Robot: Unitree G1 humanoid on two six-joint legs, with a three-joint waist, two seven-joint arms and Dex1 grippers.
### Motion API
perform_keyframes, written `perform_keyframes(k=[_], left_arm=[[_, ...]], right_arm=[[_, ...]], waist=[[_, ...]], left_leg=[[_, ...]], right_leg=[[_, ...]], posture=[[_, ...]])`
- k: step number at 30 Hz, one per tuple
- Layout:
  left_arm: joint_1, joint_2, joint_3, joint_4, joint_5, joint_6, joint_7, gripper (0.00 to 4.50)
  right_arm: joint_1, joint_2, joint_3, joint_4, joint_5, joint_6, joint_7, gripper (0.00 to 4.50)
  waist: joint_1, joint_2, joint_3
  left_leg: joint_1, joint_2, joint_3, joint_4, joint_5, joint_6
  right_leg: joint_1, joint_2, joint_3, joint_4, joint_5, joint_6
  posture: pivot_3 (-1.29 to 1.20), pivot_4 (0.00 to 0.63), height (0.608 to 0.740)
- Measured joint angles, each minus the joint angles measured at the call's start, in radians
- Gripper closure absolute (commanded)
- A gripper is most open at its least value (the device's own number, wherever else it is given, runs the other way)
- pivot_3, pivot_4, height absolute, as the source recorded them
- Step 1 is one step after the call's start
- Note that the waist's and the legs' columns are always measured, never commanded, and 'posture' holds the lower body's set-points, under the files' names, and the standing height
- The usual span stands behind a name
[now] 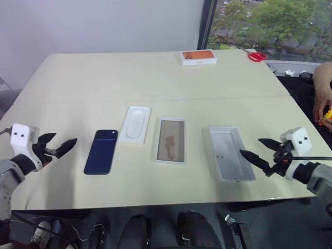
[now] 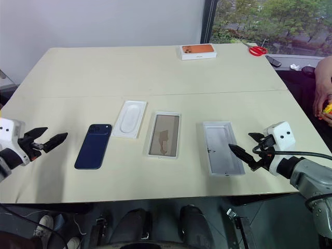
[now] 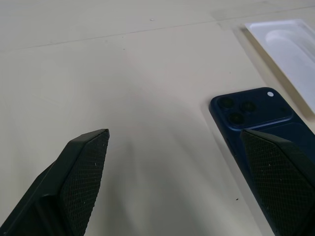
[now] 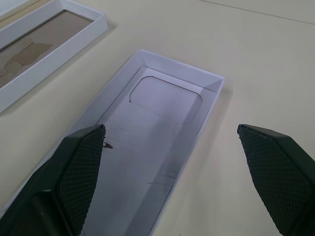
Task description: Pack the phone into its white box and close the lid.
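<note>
Lying flat on the table (image 1: 155, 78) with its camera cluster at the far end, the phone (image 1: 101, 151) is the leftmost of four pieces set in a row, and you have not touched it yet; just beside it to the right and slightly further back is the thin white insert (image 1: 135, 124) with its oval recess, then the white box (image 1: 171, 140) with its tan floor showing, then the lid (image 1: 231, 153) resting upside down with its pale inside facing up. Your left gripper (image 1: 58, 144) hovers near the phone's left edge, jaws spread wide and holding nothing; the left wrist view shows the phone's camera end just ahead of one finger. Your right gripper (image 1: 259, 149) hangs just right of the lid, likewise released and empty. Far back on the table sit a white box printed orange (image 1: 198, 57) and red scissors (image 1: 256, 56), and a person's hand (image 1: 322, 96) shows at the right edge; keep clear of all three. You look to be at the very start: nothing packed, the lid off. Your next move calls for bringing the left gripper over the phone and pinching it across its narrow width; it is slim and glossy, so expect it to be hard to lift off the flat surface, and then carry it right, past the insert, to lower it squarely into the white box
</note>
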Motion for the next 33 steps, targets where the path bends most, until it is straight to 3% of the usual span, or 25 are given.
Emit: perform_keyframes(k=[17,27,33], left_arm=[[-0.097,-0.003,-0.053,-0.016,-0.007,0.028,-0.007,0.02],[-0.376,-0.166,-0.261,-0.01,0.006,0.124,0.105,0.02],[-0.556,-0.192,-0.356,0.112,0.078,0.245,0.206,0.02]], right_arm=[[-0.065,0.002,0.031,-0.01,-0.001,-0.004,-0.02,0.01],[-0.134,0.023,0.094,-0.126,0.038,0.026,-0.083,0.01],[-0.216,0.053,0.18,-0.204,0.085,0.077,-0.143,0.01]], waist=[[0.001,0.0,0.0],[-0.001,0.0,0.0],[-0.003,-0.001,0.0]], left_leg=[[0.0,0.0,0.0,0.0,0.0,0.0],[-0.001,0.0,-0.001,0.006,0.0,0.0],[-0.002,0.0,-0.002,0.012,0.0,0.0]], right_leg=[[0.0,0.0,0.0,0.0,0.0,0.0],[0.001,0.003,0.0,0.003,0.0,0.001],[0.002,0.004,0.0,0.006,0.001,0.001]], posture=[[0.0,0.15,0.74],[0.0,0.15,0.74],[0.0,0.15,0.74]])
